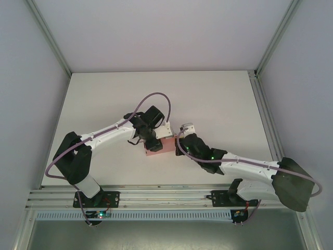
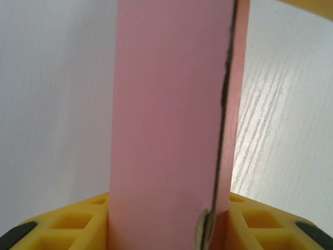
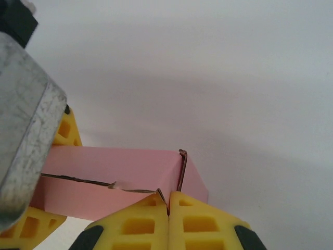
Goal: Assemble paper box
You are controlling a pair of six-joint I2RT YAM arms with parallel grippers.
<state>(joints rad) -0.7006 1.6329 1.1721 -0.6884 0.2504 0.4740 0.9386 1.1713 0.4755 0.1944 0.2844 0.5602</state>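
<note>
Here the small, low pink card box is held above the white table between the two arms, close to its closed shape. The left gripper straddles it. In the left wrist view its yellow ribbed fingers bracket the box on both sides and touch the card, so it is pinching the box across its width. The right gripper has its two yellow fingertips pressed together with nothing between them, and their joined tip rests against the box near a corner, just where a dark seam runs along the edge. That seam is the weak spot: it shows as a thin open line rather than a flush joint, and a small tab or scuff of card lifts from it low down. If the right tip pushes off-centre, it could slide past the corner and lever the flap outward instead of tucking it in. Too hard a squeeze from the left fingers would likely bow the thin walls, widen the seam and let the flap spring free. A push from the right not met squarely by the left grip could also twist the box in that grip.
</note>
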